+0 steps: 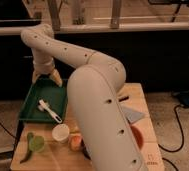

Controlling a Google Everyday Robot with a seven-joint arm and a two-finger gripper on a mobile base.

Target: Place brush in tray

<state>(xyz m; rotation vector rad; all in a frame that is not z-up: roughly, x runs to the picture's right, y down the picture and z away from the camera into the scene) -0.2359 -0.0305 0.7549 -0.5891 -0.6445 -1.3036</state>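
The white brush (50, 111) lies inside the dark green tray (35, 91), slanted, in the near right part of it. The tray sits on the left side of the light wooden table. My gripper (46, 79) hangs above the tray's far rim, apart from the brush. Its yellowish fingers (55, 79) are spread and hold nothing. My white arm fills the middle of the view and hides part of the table.
A white paper cup (61, 133) stands just in front of the tray. A green object (33, 145) lies at the near left, an orange item (76, 143) beside the cup. Something grey (132, 116) and something red (138, 136) lie right of the arm. A cable (180, 122) runs on the floor.
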